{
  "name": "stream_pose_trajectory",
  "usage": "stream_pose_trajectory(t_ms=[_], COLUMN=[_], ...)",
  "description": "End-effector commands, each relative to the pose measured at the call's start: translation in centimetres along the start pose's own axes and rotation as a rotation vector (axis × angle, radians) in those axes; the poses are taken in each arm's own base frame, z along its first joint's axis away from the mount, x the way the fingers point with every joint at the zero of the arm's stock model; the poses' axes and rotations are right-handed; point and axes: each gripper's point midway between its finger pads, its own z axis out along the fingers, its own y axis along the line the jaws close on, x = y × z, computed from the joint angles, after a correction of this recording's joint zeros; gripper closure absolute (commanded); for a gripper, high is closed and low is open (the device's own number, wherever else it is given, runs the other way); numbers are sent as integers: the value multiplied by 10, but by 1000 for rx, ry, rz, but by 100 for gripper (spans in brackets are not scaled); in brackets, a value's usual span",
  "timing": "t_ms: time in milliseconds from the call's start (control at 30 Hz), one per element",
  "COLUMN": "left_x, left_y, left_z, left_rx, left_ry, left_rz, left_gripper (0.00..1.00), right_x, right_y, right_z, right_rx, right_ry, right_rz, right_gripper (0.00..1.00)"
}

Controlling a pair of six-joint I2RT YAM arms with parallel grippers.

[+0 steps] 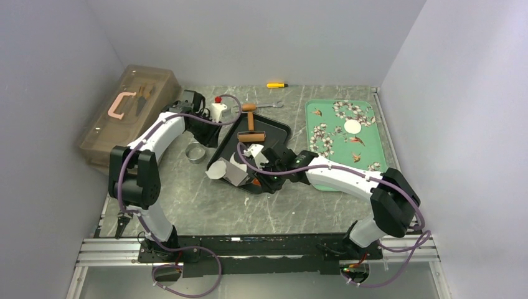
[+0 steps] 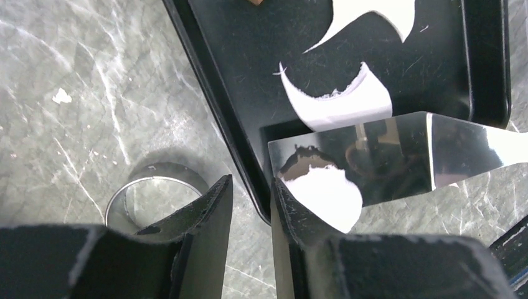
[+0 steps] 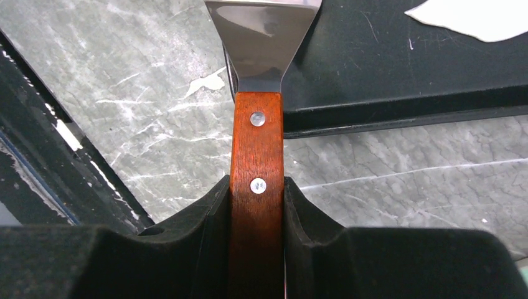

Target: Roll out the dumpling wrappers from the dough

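Ragged white dough [image 2: 342, 103] with round cut-outs lies on the black tray [image 1: 274, 128]; another scrap [image 3: 479, 18] shows in the right wrist view. My right gripper [image 3: 256, 187] [image 1: 260, 179] is shut on the wooden handle [image 3: 256, 149] of a steel scraper. Its shiny blade [image 2: 386, 156] reaches over the tray's near corner, and a white dough piece [image 2: 330, 199] [image 1: 218, 169] sits at the blade's edge. My left gripper [image 2: 252, 180] [image 1: 208, 138] hovers at the tray's left rim, jaws slightly apart and holding nothing. One round wrapper [image 1: 352, 127] lies on the green tray [image 1: 367, 156]. The brown roller [image 1: 251, 124] rests on the black tray.
A metal ring cutter [image 1: 196, 152] [image 2: 155, 193] stands on the marble left of the black tray. At the far left is a brown lidded box [image 1: 127, 112]. A wrench [image 1: 268, 104] and a yellow tool [image 1: 276, 85] lie behind.
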Motion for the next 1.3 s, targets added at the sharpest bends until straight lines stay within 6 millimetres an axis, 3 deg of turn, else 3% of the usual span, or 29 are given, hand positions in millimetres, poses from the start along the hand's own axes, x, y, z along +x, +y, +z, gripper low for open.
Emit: stream_pose_trajectory(t_ms=[0, 200, 500, 600, 800, 1033, 1267], left_x=[16, 42, 44, 41, 32, 17, 9], left_y=[3, 16, 18, 17, 19, 26, 24], left_z=[-11, -30, -40, -41, -53, -71, -71], left_rx=[-3, -24, -9, -2, -15, -43, -22], left_ry=[29, 23, -11, -24, -61, -131, -160], left_rz=[-17, -77, -110, -111, -99, -100, -92], left_gripper=[67, 66, 65, 65, 63, 62, 62], right_x=[-16, -23, -43, -49, -52, -49, -15], right_y=[3, 10, 2, -10, -43, -97, -171], right_z=[-9, -9, -35, -48, -68, -95, -128], right_rx=[26, -38, -82, -43, 70, 251, 470], right_ry=[-37, -68, -205, -254, -276, -319, -318], right_rz=[-82, -61, 2, 13, 106, 236, 412], right_gripper=[100, 100, 100, 100, 100, 100, 100])
